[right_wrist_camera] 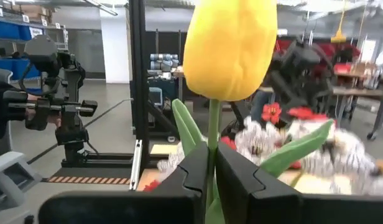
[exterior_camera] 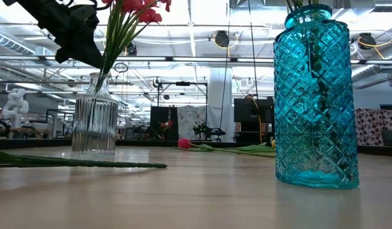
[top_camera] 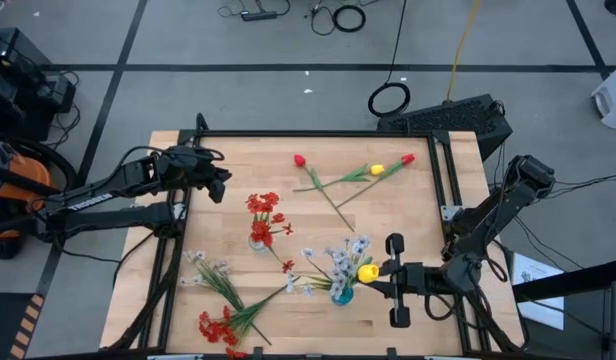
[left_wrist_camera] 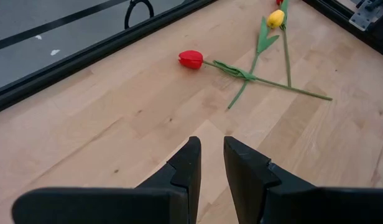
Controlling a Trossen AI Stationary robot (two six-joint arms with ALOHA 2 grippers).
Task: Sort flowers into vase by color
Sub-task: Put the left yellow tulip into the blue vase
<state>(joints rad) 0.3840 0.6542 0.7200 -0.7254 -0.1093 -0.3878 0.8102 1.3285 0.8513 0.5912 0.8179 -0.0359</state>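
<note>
Right gripper [top_camera: 388,272], lower right of the high view, clenched the green stalk of a yellow tulip [right_wrist_camera: 230,46], bloom just beside the blue diamond-cut glass vase [exterior_camera: 315,95] of white sprays. Left gripper [top_camera: 224,185], upper left, narrowly parted, held nothing.

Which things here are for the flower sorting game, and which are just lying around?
For the job:
- yellow tulip, with the right gripper closed on its stem
- blue vase with white sprays
- clear vase with red flowers
- loose tulips and sprays on the table
- left gripper, waiting

Just lying about:
- cables on the floor
- black case
</note>
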